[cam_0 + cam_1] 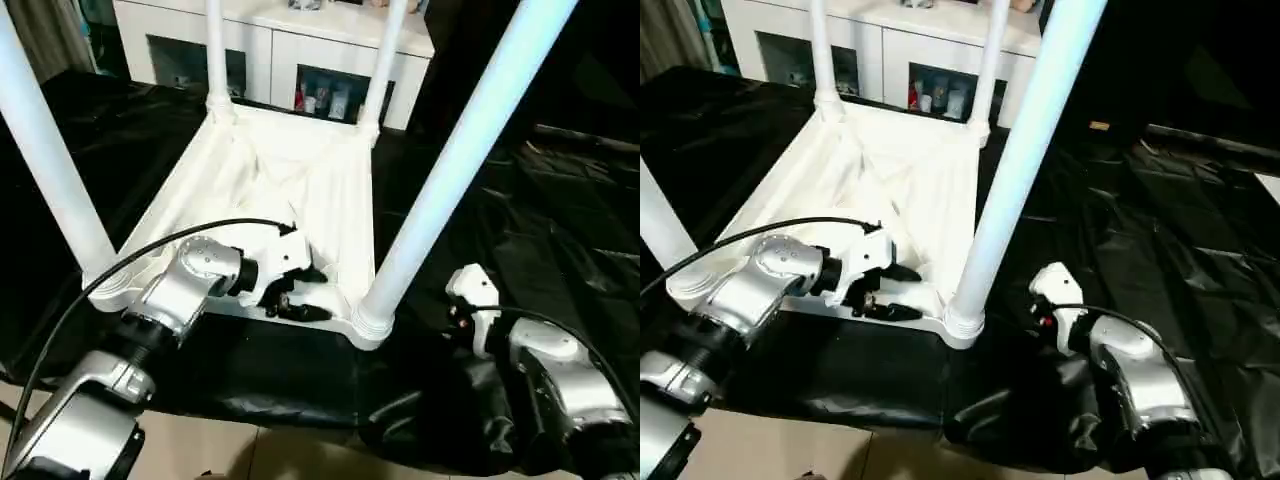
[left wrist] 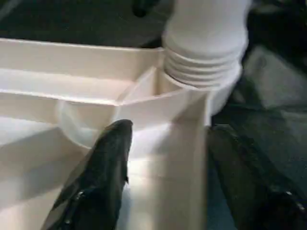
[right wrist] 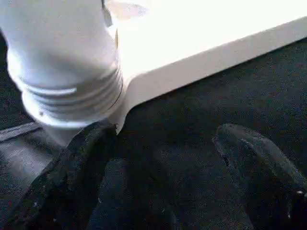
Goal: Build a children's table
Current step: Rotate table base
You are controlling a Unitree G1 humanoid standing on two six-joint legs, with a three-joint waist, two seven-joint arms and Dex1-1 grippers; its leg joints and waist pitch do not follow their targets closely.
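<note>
Children's table (image 1: 300, 190) lies upside down, four legs up; left gripper (image 1: 297, 295) straddles its rim, right gripper (image 3: 168, 177) open, empty.

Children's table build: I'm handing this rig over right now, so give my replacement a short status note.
Left gripper: fingers astride the near rim of the upturned white plastic ribbed tabletop, not visibly clamped.
Right gripper: open, holding nothing, on the black sheet beside the near right white tapered tube leg.
Done: all four legs stand in the corner sockets, table upside down.
Left: check that the legs are seated, then turn the table upright.
</note>
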